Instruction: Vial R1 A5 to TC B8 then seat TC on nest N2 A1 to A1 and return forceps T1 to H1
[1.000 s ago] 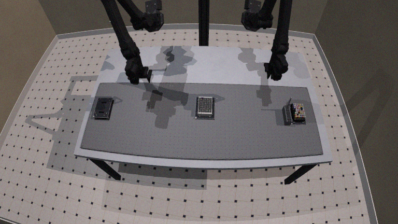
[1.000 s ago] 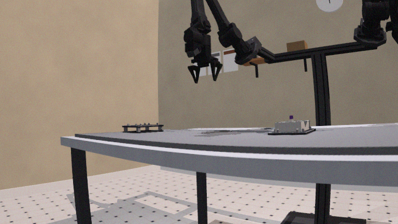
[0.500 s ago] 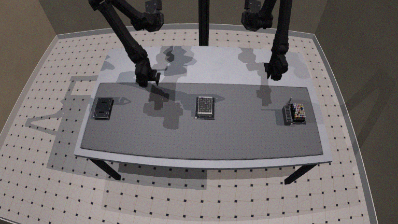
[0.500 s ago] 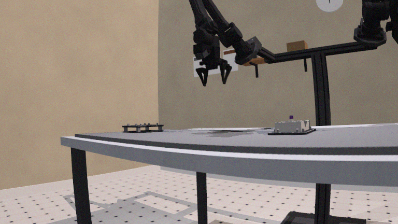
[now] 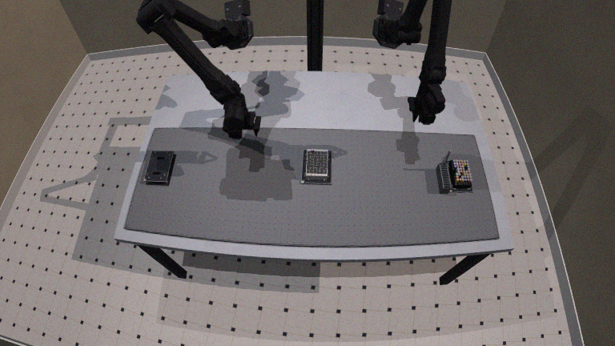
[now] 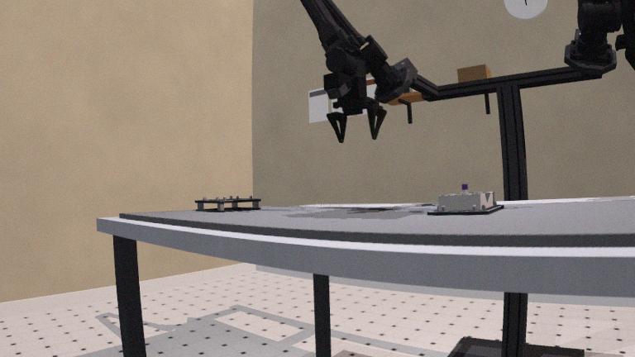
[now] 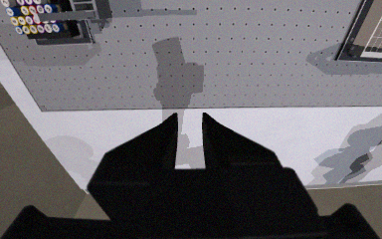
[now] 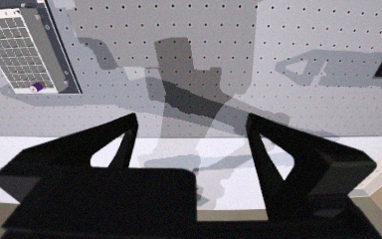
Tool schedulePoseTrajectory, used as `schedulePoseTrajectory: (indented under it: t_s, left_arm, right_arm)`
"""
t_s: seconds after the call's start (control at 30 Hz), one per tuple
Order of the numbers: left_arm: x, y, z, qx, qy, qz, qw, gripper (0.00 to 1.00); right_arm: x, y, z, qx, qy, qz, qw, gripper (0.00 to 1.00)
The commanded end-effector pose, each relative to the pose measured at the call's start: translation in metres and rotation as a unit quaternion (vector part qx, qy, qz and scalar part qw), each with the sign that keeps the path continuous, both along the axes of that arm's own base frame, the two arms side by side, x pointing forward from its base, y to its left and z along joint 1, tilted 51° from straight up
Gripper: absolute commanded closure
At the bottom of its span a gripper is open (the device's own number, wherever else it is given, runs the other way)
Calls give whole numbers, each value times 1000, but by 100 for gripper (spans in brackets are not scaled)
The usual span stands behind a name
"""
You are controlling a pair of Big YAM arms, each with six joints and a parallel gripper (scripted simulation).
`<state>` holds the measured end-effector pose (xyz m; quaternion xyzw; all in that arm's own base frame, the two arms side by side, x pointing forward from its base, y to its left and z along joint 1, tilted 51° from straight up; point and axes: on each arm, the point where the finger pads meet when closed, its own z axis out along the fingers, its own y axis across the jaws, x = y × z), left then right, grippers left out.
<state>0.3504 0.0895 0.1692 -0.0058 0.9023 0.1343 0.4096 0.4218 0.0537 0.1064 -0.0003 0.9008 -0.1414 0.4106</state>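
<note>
The tube carrier TC [image 5: 316, 165] lies on the grey mat at the table's middle, with one purple-capped vial [image 8: 36, 88] standing in a well near its edge; the vial also shows in the exterior view [image 6: 464, 187]. The vial rack R1 [image 5: 454, 171] holds several coloured vials, and the holder H1 [image 5: 443, 176] beside it has the forceps T1 [image 5: 446, 156] sticking up. The raised nest N2 [image 5: 159, 166] is empty. My right gripper [image 5: 244, 126] is open and empty, high above the mat between N2 and TC. My left gripper [image 5: 419, 113] hovers high behind R1, its fingers nearly together with nothing between them.
The black gantry post [image 5: 314, 25] stands behind the table's middle. In the left wrist view R1 [image 7: 32, 20] is at the top left and a corner of TC [image 7: 370, 35] at the right. The mat's back edge lies under both grippers.
</note>
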Motion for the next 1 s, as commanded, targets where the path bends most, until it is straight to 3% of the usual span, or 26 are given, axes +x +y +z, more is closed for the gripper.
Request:
schedulePoseTrajectory:
  t_s: [0.0, 0.97]
  left_arm:
    - [3, 2, 7, -3, -8, 5, 1000, 77]
    - [3, 2, 7, -3, -8, 5, 1000, 77]
  right_arm:
    - [11, 19, -5, 12, -5, 0, 1000, 0]
    - [49, 102, -48, 10, 0, 2, 1000, 0]
